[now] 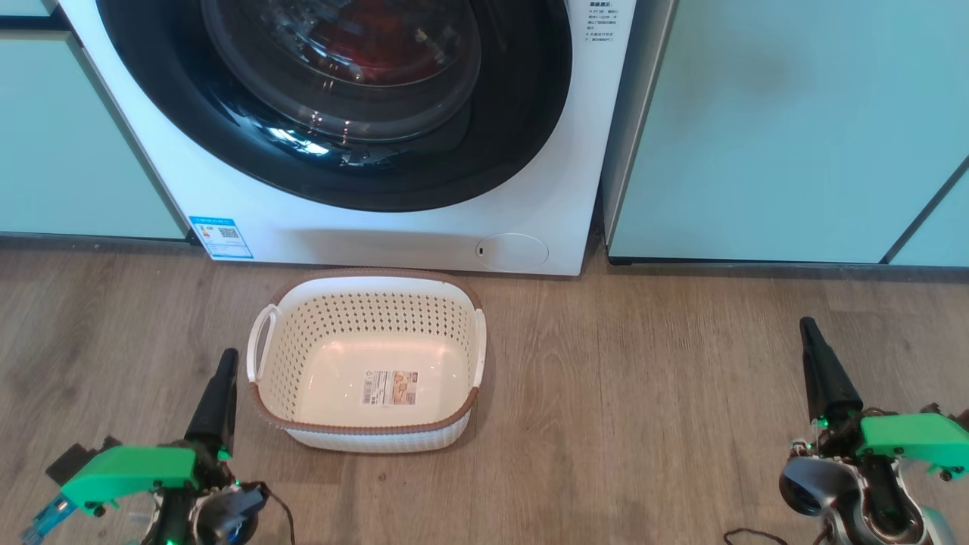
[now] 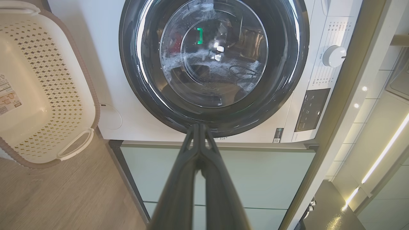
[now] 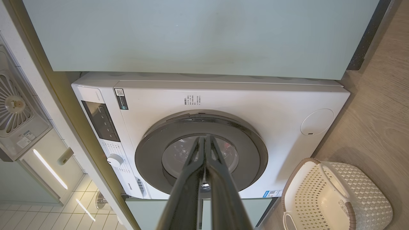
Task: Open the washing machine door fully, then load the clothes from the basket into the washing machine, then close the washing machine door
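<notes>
**Behind the glass: laundry loaded**

The basket (image 1: pixel 371 318) sits empty on the floor. Red clothes (image 1: pixel 371 45) show through the shut washing machine door (image 1: pixel 341 98). Both left tool (image 1: pixel 225 371) and right tool (image 1: pixel 810 329) hang pinched together, holding nothing. Looks finished to me.

Pale mint-green cabinet panels (image 1: pixel 757 129) stand on the wood-plank floor (image 1: pixel 643 393); a light strip (image 3: pixel 49 167) glows near white tiles (image 3: pixel 86 206).

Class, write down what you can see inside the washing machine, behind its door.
Through the closed washing machine door, red clothes show inside. Reflections on the glass and the door's wide black rim cover the rest, so how many garments lie there cannot be told.
</notes>
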Motion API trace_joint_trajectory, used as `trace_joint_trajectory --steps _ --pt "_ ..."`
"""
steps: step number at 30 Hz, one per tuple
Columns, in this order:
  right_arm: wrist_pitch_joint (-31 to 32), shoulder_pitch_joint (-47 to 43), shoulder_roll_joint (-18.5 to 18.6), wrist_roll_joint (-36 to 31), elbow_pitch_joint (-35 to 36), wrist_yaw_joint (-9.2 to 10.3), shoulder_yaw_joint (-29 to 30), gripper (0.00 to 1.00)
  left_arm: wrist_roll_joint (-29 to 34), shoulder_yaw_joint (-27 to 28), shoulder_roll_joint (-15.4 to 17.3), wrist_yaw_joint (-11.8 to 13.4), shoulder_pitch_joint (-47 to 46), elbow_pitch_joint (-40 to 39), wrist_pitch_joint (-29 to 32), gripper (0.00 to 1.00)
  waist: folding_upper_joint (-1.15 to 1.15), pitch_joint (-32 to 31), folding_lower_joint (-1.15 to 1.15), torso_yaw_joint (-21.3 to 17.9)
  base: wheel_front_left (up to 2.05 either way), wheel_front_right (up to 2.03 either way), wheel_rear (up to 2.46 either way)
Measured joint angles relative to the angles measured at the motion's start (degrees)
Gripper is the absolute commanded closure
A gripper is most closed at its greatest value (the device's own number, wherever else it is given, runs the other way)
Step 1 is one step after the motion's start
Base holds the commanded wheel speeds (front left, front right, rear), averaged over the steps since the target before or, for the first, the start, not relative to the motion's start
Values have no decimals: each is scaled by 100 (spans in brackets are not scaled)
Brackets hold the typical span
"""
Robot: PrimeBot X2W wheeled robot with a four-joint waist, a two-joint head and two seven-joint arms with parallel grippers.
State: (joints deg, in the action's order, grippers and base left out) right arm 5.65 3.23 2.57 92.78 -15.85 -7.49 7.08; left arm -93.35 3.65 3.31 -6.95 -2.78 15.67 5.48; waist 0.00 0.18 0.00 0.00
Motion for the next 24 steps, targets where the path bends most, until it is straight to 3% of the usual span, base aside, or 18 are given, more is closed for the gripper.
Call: trace_joint_trajectory --steps 24 --pt "16 0 0 -1 -1 0 12 100 18 14 -15 0 -67 3 22 100 0 0 0 0 0 0 0"
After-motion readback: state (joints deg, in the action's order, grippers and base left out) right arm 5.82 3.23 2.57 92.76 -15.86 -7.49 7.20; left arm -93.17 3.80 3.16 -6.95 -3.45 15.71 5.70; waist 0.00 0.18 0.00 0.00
